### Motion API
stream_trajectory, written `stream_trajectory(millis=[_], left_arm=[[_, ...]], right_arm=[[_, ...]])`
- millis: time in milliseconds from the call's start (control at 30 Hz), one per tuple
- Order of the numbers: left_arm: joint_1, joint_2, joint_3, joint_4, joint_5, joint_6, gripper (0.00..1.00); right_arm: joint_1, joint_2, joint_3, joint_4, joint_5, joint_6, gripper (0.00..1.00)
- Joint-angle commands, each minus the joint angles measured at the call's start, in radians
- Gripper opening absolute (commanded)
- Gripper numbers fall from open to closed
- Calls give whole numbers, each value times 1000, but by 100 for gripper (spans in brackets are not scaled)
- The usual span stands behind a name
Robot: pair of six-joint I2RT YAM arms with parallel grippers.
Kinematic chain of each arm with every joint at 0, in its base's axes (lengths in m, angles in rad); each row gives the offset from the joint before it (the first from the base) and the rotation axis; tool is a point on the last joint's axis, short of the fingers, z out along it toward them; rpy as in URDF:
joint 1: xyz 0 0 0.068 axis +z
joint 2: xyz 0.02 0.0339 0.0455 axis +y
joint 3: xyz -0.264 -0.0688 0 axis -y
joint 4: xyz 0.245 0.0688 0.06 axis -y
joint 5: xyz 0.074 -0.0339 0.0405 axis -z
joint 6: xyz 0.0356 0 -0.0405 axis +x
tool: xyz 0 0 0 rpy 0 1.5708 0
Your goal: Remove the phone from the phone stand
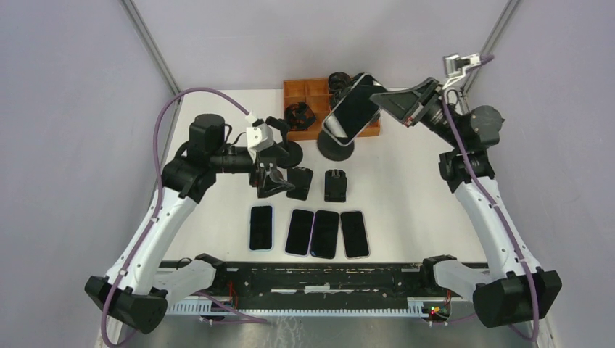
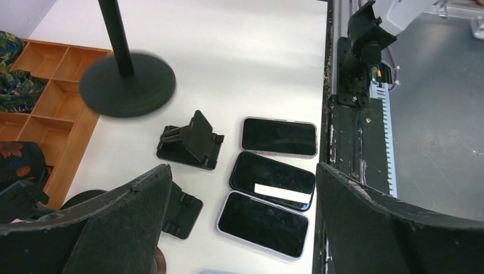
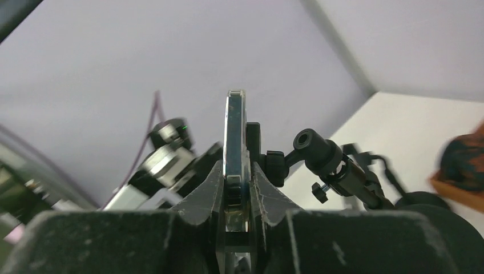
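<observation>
Hovers with left gripper (image 1: 270,181) spread wide by two small folding stands (image 1: 335,185) behind a row of four flat phones (image 1: 325,233), and farther right pinches with right gripper (image 1: 384,100) the edge of the phone (image 1: 353,109), tilted high on the phone stand (image 1: 336,150) before the wooden tray (image 1: 301,90).

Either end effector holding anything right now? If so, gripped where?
Right end effector pinches the black-screened, pale-framed smartphone front-to-back at its edge nearest that arm. Left end effector open, holding nothing.
</observation>
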Motion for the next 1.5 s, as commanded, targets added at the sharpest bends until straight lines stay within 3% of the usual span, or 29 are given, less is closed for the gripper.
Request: stream_trajectory(millis=[0,267,667,800,933,1100,1233,1367,1467], left_arm=[[14,68,94,42,80,12,100],[24,63,114,21,66,133,100],[23,60,120,55,239,9,98],[23,40,114,19,247,42,92],[23,39,138,-97,253,147,79],[23,48,172,-273,268,300,46],[22,68,221,-449,272,481,27],[23,96,265,-659,269,707,6],[22,104,279,-782,262,854,2]], right_arm=[[159,-5,61,242,17,145,0],[336,6,87,251,61,152,0],[610,80,76,279,140,87,0],[674,103,82,298,150,71,0],[709,115,89,295,148,40,0],[723,101,103,204,128,-67,0],[734,93,105,121,70,-172,0],[734,79,96,-21,23,-298,17],[733,85,116,-114,-21,-393,35]])
